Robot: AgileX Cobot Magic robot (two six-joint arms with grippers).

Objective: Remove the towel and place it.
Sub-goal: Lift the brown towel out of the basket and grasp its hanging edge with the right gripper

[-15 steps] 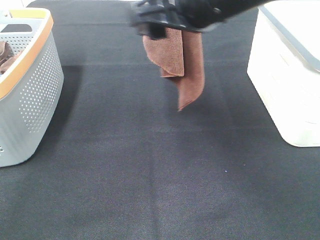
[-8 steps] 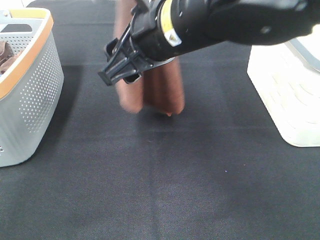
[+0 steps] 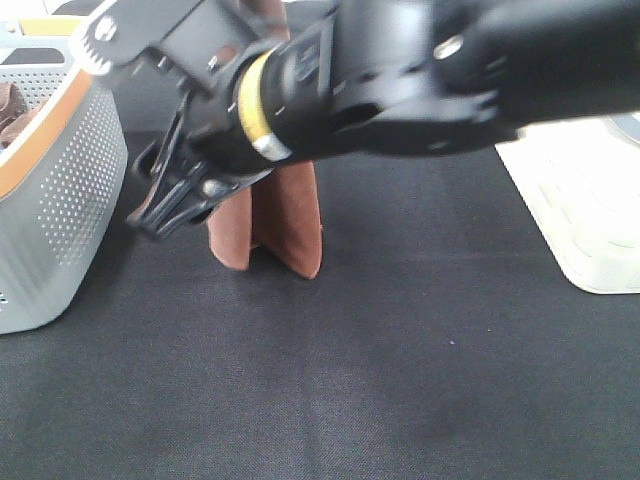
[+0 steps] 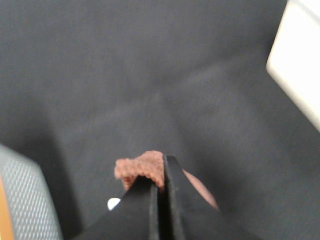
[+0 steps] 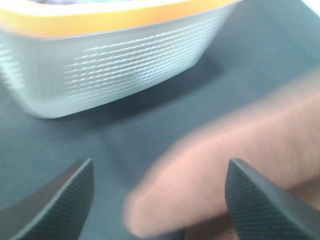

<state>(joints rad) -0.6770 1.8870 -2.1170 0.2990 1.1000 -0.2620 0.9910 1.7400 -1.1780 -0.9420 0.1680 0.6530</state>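
Right arm slanted low, pincer agape beside hanging towel

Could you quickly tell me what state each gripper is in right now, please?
Left gripper: closed, pinching the towel.
Right gripper: open, gripping nothing.

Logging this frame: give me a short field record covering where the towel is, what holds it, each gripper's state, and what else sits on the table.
towel: rust-brown, hanging in folds over the black mat, outside the basket
left gripper: shut on the towel's top edge
right gripper: open, close to the hanging towel, not gripping it
basket: grey with an orange rim, on the left; another brownish cloth inside
white bin: on the right
task status: towel out of the basket, not yet released
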